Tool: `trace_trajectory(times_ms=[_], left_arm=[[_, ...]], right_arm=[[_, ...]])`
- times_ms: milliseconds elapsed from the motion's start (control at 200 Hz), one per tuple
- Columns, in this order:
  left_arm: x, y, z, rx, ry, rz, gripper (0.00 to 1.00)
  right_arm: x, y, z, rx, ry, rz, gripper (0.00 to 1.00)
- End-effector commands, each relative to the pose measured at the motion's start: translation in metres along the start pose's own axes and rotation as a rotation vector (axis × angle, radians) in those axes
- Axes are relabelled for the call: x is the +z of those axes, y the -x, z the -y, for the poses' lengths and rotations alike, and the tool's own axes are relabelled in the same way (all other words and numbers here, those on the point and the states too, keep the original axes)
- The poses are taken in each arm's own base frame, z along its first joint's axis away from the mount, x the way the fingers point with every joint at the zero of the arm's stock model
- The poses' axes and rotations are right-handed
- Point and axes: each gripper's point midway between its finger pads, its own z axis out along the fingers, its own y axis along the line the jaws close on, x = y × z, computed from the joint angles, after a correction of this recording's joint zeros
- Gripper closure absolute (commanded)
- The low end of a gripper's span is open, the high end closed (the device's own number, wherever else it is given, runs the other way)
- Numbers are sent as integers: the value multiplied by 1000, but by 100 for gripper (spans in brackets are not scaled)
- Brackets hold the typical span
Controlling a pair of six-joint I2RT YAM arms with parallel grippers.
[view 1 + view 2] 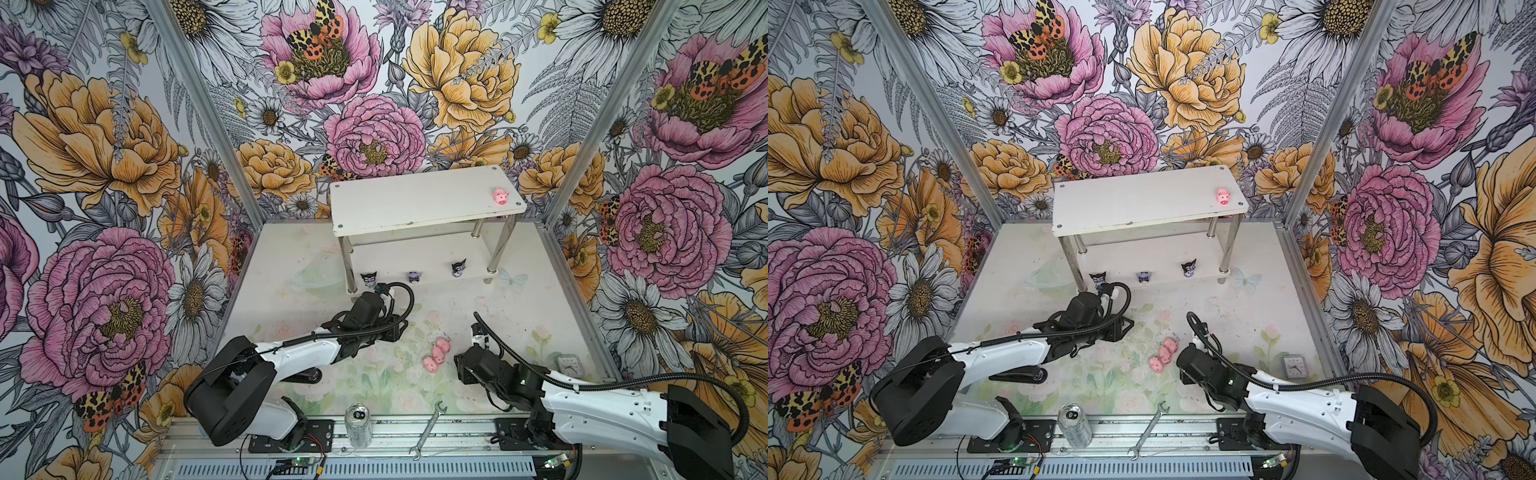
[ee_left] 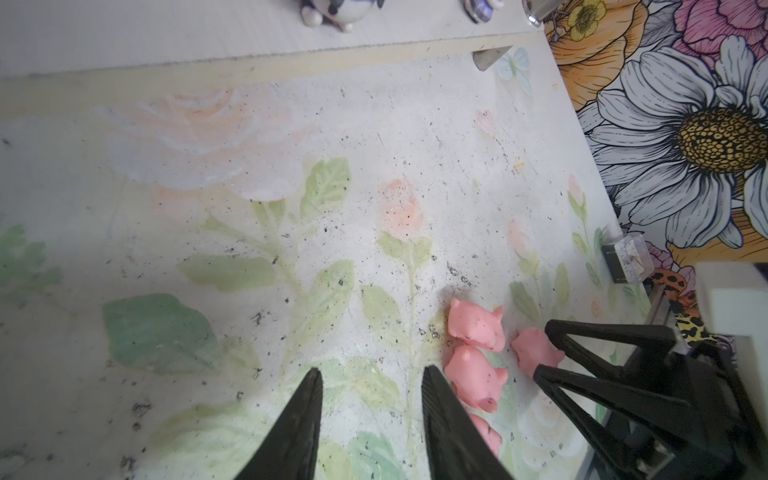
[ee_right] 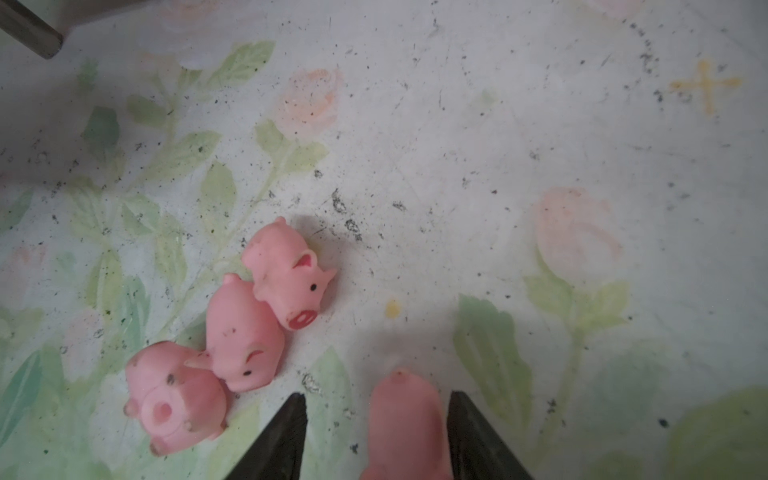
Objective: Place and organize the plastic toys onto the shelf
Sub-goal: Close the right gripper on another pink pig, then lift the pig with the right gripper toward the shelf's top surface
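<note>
The white two-tier shelf [image 1: 415, 199] [image 1: 1133, 203] stands at the back. One pink pig [image 1: 500, 195] [image 1: 1223, 195] sits on its top tier at the right end. Three black-purple figurines [image 1: 368, 279] [image 1: 413, 276] [image 1: 458, 268] stand along the lower tier's front edge. On the table, three pigs [image 3: 286, 270] [image 3: 241, 332] [image 3: 174, 395] lie bunched together [image 1: 438, 353]. Another pig [image 3: 405, 419] [image 2: 532, 351] lies between the fingers of my right gripper [image 3: 376, 395], which is open, with a gap on one side. My left gripper [image 2: 372, 370] is open and empty, right beside the bunch.
A clear drink can [image 1: 358, 424] and a silver wrench [image 1: 428, 430] rest at the front rail. A small clock [image 1: 567, 360] lies by the right wall. Flowered walls close in the table on three sides.
</note>
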Motion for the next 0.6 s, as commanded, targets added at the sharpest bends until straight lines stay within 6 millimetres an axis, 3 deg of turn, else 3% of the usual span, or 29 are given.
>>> trace_trajectory(times_ms=[0, 225, 355, 465, 595], left_arm=[[-5, 4, 1, 8, -18, 27, 58], [-7, 2, -2, 8, -11, 29, 58], [-8, 4, -2, 12, -12, 32, 58], [-7, 5, -3, 10, -12, 34, 58], [-8, 5, -4, 12, -10, 35, 58]], right_arm=[[2, -5, 2, 12, -22, -51, 43], [9, -11, 8, 48, -64, -84, 48], [6, 0, 5, 48, -56, -53, 57], [0, 7, 4, 49, -56, -47, 72], [-20, 26, 2, -8, -80, -60, 77]])
